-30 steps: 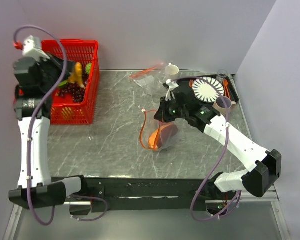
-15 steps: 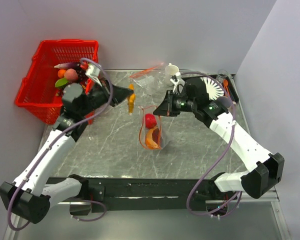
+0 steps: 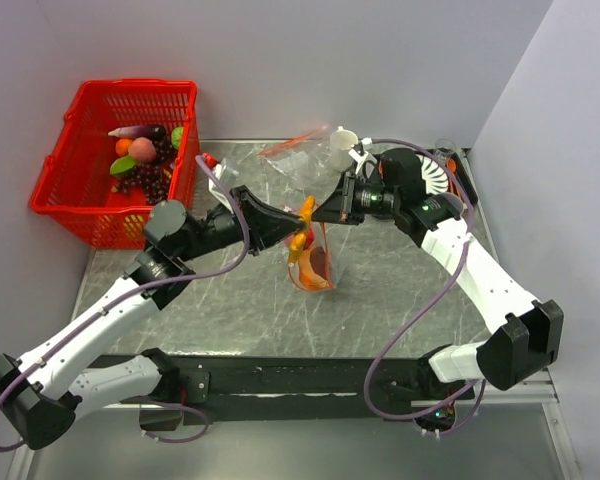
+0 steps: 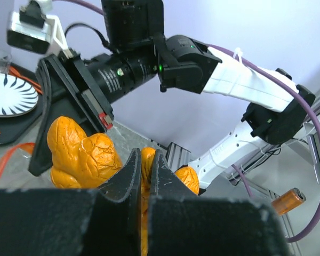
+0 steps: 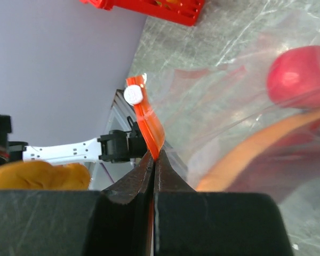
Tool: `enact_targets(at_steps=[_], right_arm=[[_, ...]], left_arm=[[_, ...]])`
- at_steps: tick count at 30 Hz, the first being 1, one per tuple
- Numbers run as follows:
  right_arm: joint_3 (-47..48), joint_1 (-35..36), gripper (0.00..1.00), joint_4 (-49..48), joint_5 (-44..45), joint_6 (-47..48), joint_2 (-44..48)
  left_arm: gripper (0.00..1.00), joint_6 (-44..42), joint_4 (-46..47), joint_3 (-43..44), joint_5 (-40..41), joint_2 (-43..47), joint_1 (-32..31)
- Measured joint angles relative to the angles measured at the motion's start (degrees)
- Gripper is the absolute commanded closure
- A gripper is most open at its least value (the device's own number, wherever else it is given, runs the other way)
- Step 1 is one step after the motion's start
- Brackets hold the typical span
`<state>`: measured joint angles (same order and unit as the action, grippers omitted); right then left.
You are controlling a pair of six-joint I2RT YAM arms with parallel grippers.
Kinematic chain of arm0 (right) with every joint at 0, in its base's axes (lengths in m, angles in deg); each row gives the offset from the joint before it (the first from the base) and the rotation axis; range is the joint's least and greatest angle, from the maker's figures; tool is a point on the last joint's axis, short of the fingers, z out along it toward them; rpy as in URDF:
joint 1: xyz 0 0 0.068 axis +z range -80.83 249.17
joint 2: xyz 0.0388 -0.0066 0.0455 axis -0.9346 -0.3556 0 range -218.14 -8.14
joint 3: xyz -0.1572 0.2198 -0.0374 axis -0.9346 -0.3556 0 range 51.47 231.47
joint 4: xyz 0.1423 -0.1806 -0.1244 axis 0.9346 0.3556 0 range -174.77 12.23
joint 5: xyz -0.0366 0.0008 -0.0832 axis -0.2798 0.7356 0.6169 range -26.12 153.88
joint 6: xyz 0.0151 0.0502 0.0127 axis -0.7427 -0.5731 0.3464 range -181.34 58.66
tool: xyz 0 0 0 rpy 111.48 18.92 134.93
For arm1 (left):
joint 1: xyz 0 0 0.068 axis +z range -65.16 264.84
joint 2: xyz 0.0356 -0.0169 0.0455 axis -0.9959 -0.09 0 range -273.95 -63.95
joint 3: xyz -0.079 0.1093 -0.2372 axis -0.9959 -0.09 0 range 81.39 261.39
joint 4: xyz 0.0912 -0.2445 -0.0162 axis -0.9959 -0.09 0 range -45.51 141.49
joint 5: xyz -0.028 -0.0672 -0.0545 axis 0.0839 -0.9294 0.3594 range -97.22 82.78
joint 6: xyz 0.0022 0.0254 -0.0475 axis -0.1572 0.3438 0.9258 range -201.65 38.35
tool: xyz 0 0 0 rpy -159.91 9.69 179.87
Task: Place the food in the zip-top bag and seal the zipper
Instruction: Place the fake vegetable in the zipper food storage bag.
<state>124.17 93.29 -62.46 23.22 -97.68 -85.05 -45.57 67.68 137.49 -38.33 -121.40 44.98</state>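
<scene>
Orange and lumpy, the food piece point(image 4: 80, 152), clamped in the left pincer point(image 4: 144, 160), hangs at the mouth of the bag point(image 3: 318, 270), which the right pincer point(image 5: 152, 160) holds up by its pinched red zipper strip point(image 5: 148, 124), so lowering it well inside before release looks wisest.

White-shelled arms point(image 3: 90, 325) with black joints point(image 3: 165, 222) and looping purple cables point(image 3: 420, 320).

Red basket point(image 3: 68, 205), orange-red zipper point(image 5: 148, 124), white plate point(image 4: 8, 95) (black radial stripes)
</scene>
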Motion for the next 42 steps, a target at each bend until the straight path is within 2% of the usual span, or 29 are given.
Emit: enact_targets(at_steps=[5,11,21,29,31,32,33,36,38,42], right_arm=[[0.0,-0.26,1.0,-2.64,-1.73,-2.21,-0.44],[0.0,-0.28,1.0,-4.42,-2.43,-4.13,-1.27],[0.0,-1.11,1.0,-6.67,-2.27,-5.64,-1.29],[0.0,-1.4,1.0,-7.15,-2.95,-6.75,-1.27],[-0.02,-1.4,1.0,-7.23,-3.04,-6.97,-1.27],[-0.04,-1.4,1.0,-7.3,-3.08,-7.13,-1.27],[-0.07,-1.4,1.0,-7.34,-3.15,-7.32,-1.27],[-0.07,-1.4,1.0,-7.3,-3.28,-7.5,-1.27],[-0.07,-1.62,1.0,-7.32,-3.28,-7.5,-1.27],[-0.11,-2.14,1.0,-7.32,-3.15,-7.48,-1.27]], left_arm=[[0.99,0.66,5.95,-6.69,1.66,0.59,-1.36],[0.99,1.64,11.32,-13.75,7.67,-0.46,-4.0],[0.99,-0.15,16.0,-15.39,18.93,-1.42,-7.85],[0.98,-4.61,16.0,-14.88,30.93,-7.23,-8.35],[0.83,-5.66,15.65,-14.14,33.68,-8.92,-8.35],[0.69,-6.19,15.67,-13.64,34.91,-9.79,-8.35],[0.39,-6.69,15.63,-13.14,36.0,-10.64,-8.33],[0.16,-8.22,15.41,-11.65,37.55,-12.63,-8.33],[0.12,-8.41,14.69,-11.08,37.7,-12.96,-8.11],[0.12,-8.35,12.5,-9.51,37.27,-12.44,-8.04]])
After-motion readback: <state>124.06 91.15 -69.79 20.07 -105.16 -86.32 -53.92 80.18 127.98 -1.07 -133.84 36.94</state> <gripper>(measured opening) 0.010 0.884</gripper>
